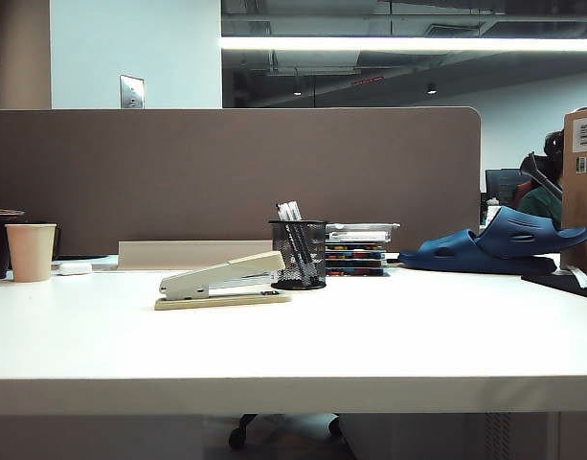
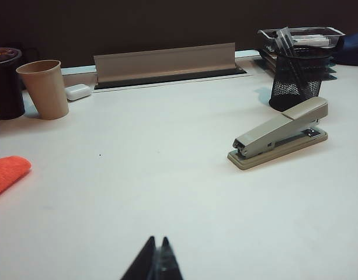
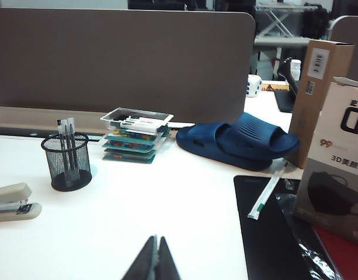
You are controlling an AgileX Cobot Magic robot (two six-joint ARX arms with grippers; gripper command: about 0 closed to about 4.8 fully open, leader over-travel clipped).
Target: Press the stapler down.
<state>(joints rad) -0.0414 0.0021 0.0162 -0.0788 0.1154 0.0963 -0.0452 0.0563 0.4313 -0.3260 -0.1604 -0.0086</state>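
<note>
The beige-grey stapler point(image 1: 223, 283) lies on the white table in front of the mesh pen cup, its top arm raised at the front end. In the left wrist view the stapler point(image 2: 280, 133) is well ahead of my left gripper point(image 2: 157, 240), which is shut with nothing in it. Only the stapler's front end point(image 3: 13, 201) shows in the right wrist view, far off to the side of my right gripper point(image 3: 156, 238), also shut and empty. Neither gripper appears in the exterior view.
A black mesh pen cup point(image 1: 299, 253) stands just behind the stapler. Stacked trays point(image 1: 358, 249), blue slippers point(image 1: 499, 244), a cardboard box point(image 3: 316, 93) and a black mat point(image 3: 272, 227) lie to the right. A paper cup point(image 1: 31, 251), a dark cup point(image 2: 4, 81), a white oblong point(image 2: 77, 91) and an orange cloth point(image 2: 6, 173) are on the left.
</note>
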